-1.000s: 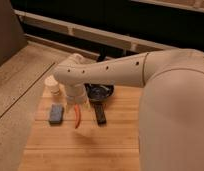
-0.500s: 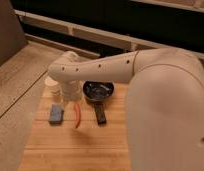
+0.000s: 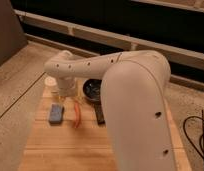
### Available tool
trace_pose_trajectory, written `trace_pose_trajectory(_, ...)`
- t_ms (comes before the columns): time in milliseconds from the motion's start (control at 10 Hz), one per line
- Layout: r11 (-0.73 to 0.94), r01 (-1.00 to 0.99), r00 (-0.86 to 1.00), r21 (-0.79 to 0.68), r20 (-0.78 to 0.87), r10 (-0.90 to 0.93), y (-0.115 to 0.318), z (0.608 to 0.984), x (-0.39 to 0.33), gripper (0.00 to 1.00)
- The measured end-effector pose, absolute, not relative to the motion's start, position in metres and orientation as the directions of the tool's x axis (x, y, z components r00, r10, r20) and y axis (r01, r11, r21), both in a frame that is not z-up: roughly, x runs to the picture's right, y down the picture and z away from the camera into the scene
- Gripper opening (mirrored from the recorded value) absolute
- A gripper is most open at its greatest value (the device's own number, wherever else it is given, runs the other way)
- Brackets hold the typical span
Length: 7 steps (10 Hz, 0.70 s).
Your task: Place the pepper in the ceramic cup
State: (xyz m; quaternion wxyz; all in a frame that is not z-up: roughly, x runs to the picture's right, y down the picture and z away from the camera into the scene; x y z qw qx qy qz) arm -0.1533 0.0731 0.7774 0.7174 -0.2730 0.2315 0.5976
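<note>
One red-orange pepper (image 3: 76, 114) lies on the wooden counter (image 3: 50, 145), between a blue block (image 3: 56, 113) and a black bar (image 3: 100, 115). The claw (image 3: 70, 95) hangs near the pepper's far end, beside the ceramic cup (image 3: 51, 83); the claw is part open.

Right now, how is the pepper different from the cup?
The pepper is red-orange; the cup is off-white. The pepper is long, thin and lies flat; the cup is short, round and stands upright. The pepper shows fully; the cup is partly hidden by the arm. Both sit on the wooden table. The gripper hangs over the pepper's far end, beside the cup.
</note>
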Motion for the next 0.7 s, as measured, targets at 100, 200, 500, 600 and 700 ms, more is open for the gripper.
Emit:
trace_pose_trajectory(100,0.134,-0.985,0.175,-0.112,-0.663,0.728,0.073,0.783,-0.151,0.65)
trace_pose_trajectory(200,0.132,-0.986,0.169,-0.106,-0.671,0.722,0.073,0.79,-0.15,0.65)
trace_pose_trajectory(500,0.112,-0.99,0.138,-0.084,-0.701,0.7,0.081,0.807,-0.142,0.65)
trace_pose_trajectory(600,0.111,-0.991,0.132,-0.075,-0.708,0.694,0.084,0.813,-0.143,0.65)
trace_pose_trajectory(700,0.108,-0.992,0.126,-0.071,-0.711,0.692,0.086,0.817,-0.145,0.65)
